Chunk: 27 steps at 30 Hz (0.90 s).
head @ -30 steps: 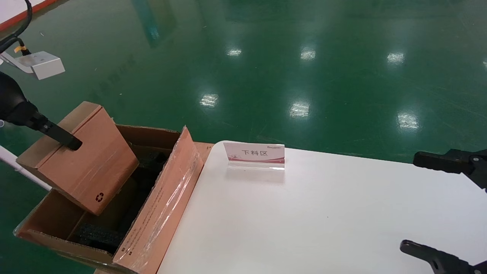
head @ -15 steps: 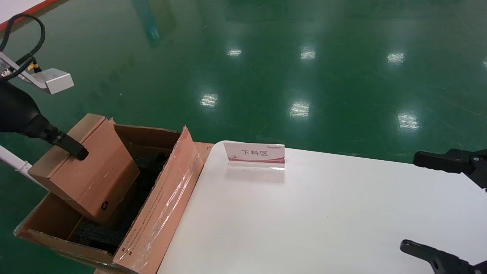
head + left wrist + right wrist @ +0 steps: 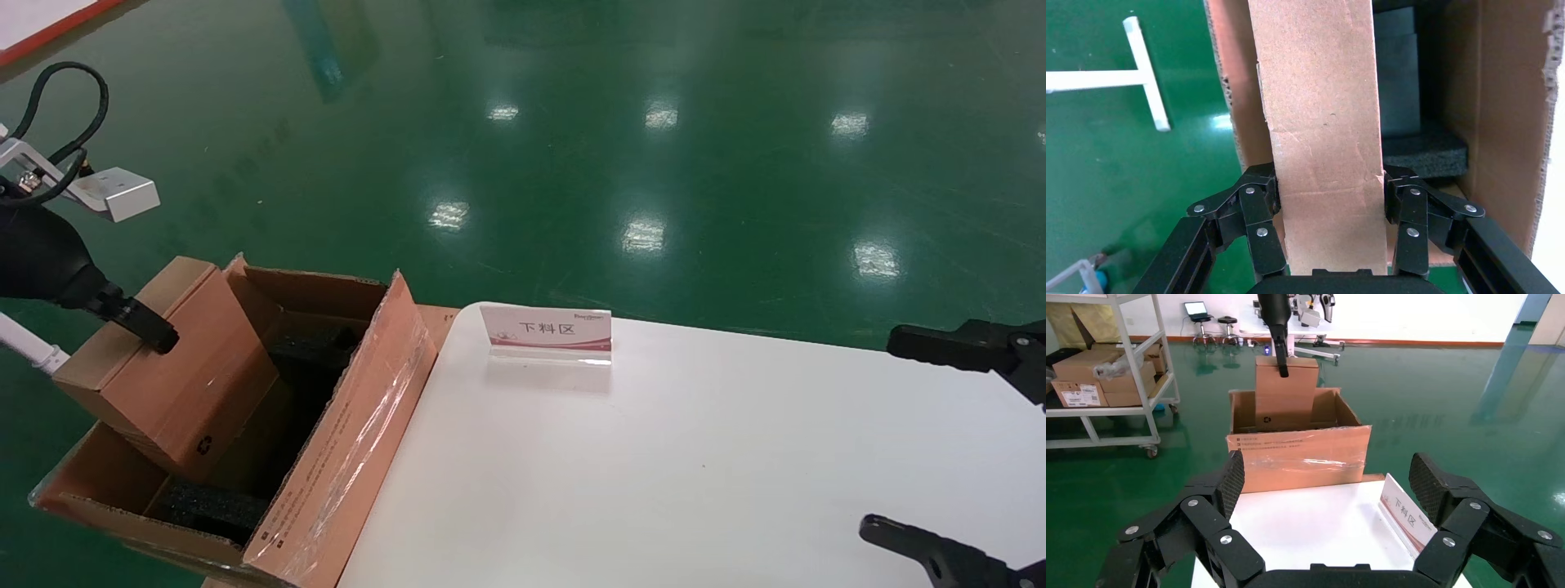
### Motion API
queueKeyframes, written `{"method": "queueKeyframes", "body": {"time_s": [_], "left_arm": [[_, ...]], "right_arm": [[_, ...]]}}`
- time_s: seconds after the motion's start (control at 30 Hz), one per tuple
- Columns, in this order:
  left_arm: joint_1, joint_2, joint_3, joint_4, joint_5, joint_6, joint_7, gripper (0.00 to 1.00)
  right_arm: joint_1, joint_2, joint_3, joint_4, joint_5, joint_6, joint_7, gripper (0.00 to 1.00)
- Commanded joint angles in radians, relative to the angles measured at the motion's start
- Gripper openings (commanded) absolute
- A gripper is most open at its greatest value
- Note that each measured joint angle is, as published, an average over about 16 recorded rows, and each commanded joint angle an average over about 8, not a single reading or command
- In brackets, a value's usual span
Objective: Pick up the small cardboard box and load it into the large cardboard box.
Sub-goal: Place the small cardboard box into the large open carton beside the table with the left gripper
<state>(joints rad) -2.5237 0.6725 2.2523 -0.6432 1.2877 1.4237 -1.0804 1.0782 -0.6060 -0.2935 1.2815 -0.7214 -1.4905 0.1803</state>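
Observation:
The small cardboard box (image 3: 180, 367), plain brown with a recycling symbol low on its side, hangs tilted with its lower end inside the large cardboard box (image 3: 351, 441). The large box is a long carton with taped flaps and black foam (image 3: 208, 506) inside. My left gripper (image 3: 135, 327) is shut on the small box's upper end. In the left wrist view both fingers (image 3: 1260, 202) press the small box (image 3: 1321, 122) above the large box's wall (image 3: 1505, 110). My right gripper (image 3: 881, 431) is open and empty over the table's right end. The right wrist view shows it (image 3: 1327, 471) open, with both boxes (image 3: 1284, 395) beyond.
A white table (image 3: 695, 474) stands right of the large box and bears a small sign stand (image 3: 546, 333). Green floor lies all around. A shelf cart with cartons (image 3: 1101, 386) stands beyond, and a white frame leg (image 3: 1147, 79) is beside the large box.
My left gripper has lowered the small box down into the large box. The recycling symbol is still visible above the flap's edge. The right arm has not moved.

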Motion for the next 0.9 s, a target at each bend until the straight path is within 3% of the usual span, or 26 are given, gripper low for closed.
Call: {"method": "queueKeyframes", "body": {"time_s": [0.03, 0.9], "left_arm": [[0.008, 0.000, 0.004, -0.001, 0.008, -0.013, -0.006, 0.00], [0.051, -0.024, 0.021, -0.025, 0.056, -0.135, -0.063, 0.00]], "right_arm": [[0.000, 0.000, 0.000, 0.000, 0.000, 0.000, 0.000, 1.00], [0.000, 0.001, -0.002, 0.000, 0.001, 0.001, -0.001, 1.00]]}}
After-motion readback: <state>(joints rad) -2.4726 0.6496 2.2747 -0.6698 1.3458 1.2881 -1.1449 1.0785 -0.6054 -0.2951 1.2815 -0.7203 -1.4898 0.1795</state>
